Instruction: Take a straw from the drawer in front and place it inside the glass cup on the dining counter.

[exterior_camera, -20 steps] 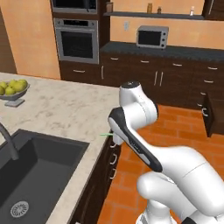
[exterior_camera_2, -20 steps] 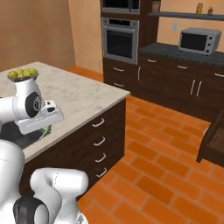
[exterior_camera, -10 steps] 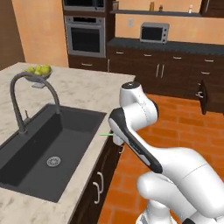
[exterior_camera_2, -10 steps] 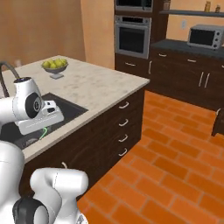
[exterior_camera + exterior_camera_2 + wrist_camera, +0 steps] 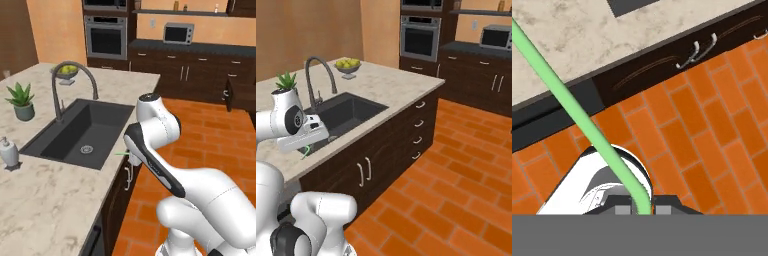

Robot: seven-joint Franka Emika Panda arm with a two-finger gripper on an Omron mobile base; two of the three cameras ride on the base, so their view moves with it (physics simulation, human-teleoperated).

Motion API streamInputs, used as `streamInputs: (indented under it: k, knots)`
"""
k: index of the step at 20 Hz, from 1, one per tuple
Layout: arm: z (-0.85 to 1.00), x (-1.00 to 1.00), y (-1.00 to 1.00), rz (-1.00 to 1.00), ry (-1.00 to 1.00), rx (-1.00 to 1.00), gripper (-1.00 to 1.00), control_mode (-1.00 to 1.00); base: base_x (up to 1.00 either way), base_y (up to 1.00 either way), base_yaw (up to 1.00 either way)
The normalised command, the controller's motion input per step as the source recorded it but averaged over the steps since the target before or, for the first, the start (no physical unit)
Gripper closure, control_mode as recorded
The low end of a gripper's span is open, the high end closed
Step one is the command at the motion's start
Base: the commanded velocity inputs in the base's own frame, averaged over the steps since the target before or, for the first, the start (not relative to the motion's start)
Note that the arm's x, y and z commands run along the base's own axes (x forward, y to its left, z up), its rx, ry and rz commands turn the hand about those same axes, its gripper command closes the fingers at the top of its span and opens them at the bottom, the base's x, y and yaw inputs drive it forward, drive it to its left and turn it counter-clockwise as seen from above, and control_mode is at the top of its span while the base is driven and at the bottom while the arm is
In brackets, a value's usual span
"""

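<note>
Two base views looking forward from behind, left and right, sharing the sink (image 5: pixel 82 135) (image 5: pixel 341 112). Hand view close, facing down at floor (image 5: pixel 712 130).

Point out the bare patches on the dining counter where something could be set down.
Free: the wide stretch of dining counter in front of the soap dispenser, and the strip between sink and far edge, beside the fruit bowl. Crowded: around the faucet and potted plant.

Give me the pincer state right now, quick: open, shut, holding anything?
Pincer: shut on the straw, which runs up from between its fingertips in the hand view.
</note>
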Motion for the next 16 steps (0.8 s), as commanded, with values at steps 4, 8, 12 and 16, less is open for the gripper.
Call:
streamInputs:
  k: [4,8,12,16]
  knots:
    - [0.00,0.00,0.00,0.00,0.00,0.00,1.00,1.00,-1.00,0.85,0.00]
    - [0.00,0.00,0.00,0.00,0.00,0.00,1.00,1.00,-1.00,0.81,-0.01]
    - [0.00,0.00,0.00,0.00,0.00,0.00,1.00,1.00,-1.00,0.75,-0.03]
    - [0.00,0.00,0.00,0.00,0.00,0.00,1.00,1.00,-0.85,0.76,-0.06]
